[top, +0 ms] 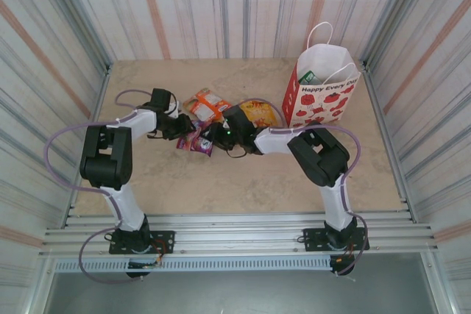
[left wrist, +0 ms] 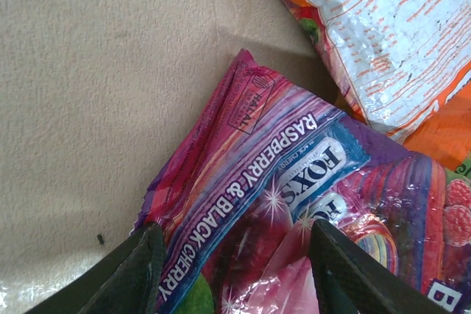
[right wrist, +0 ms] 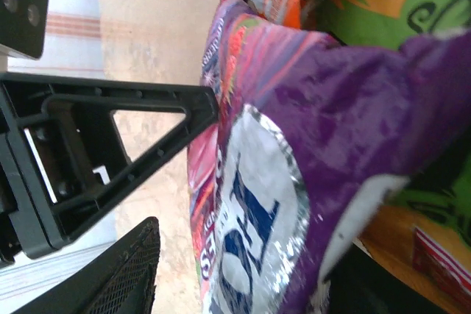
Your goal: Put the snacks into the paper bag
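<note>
both arms fold at raised elbows and reach inward over the middle of the table (top: 221, 182). left gripper (top: 179, 126) points right, fingers (left wrist: 136, 273) half open. right gripper (top: 211, 137) points left, close to it; finger spacing not determinable.

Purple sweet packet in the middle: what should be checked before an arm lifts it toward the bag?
1. Left end effector open astride the purple packet: ok.
2. Grip closed on it: not ok.
3. Orange packet clear of it: cannot tell, edges very close.
4. Right end effector out of the way: not ok, close beside the left.
5. Paper bag upright, mouth open: ok.
</note>
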